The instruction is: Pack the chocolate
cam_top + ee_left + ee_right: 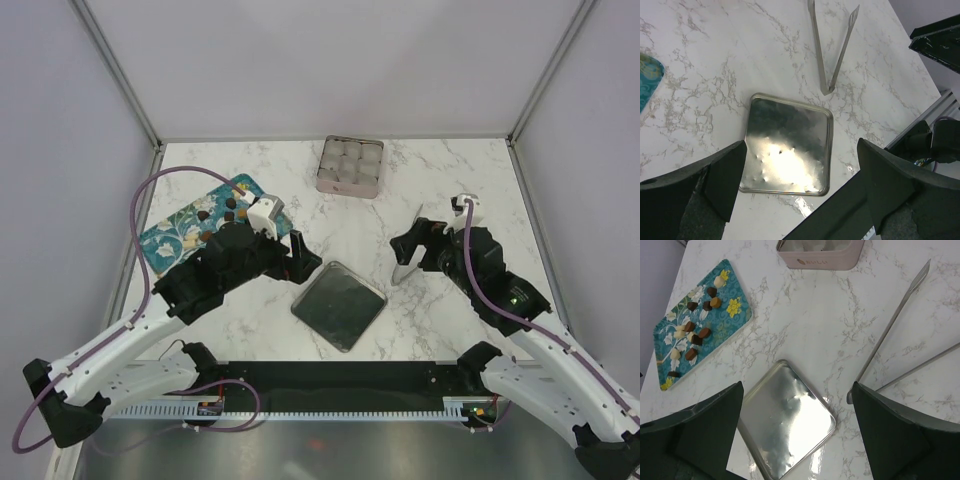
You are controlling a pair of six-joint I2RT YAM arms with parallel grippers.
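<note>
The chocolate [695, 330] is several small dark brown, reddish-brown and whitish pieces on a teal floral tray [732, 322] at the left; in the top view the pieces [230, 206] show beside my left arm. The pink square tin [348, 190] with pale paper cups stands at the back centre, and it also shows in the right wrist view [820, 261]. My left gripper [300, 262] is open and empty, above the silver lid [787, 145]. My right gripper [410, 245] is open and empty, over the metal tongs [890, 325].
The silver tin lid [338, 305] lies flat in the middle front, and shows in the right wrist view [785, 420]. The tongs [835, 50] lie on the marble right of the lid. The teal tray [175, 225] is partly under my left arm. Frame posts stand at the back corners.
</note>
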